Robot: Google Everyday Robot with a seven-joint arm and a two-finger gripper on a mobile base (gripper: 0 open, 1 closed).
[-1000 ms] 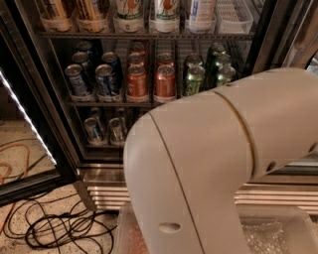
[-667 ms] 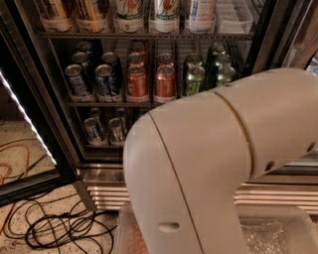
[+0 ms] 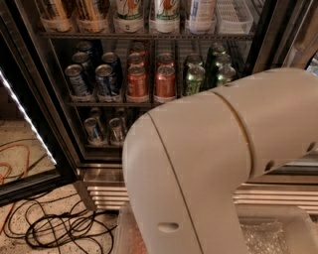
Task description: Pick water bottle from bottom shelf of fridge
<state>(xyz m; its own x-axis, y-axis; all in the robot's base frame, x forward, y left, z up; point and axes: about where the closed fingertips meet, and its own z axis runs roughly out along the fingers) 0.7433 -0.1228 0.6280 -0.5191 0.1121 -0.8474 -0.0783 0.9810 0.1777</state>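
The fridge (image 3: 94,181) stands open in front of me, with dark wire racks inside. My own white arm (image 3: 213,163) fills the lower right of the camera view and covers most of the bottom shelf (image 3: 102,145). Only the shelf's left end shows, with four silver-blue cans (image 3: 102,130) on it. The water bottle is hidden or out of view. The gripper is not in view; it lies somewhere beyond the arm.
The rack above holds blue cans (image 3: 94,77), orange cans (image 3: 151,79) and green cans (image 3: 206,69). Tall bottles (image 3: 164,12) stand on the top rack. Black and orange cables (image 3: 54,228) lie on the speckled floor at lower left. The open door (image 3: 27,124) with a light strip is at left.
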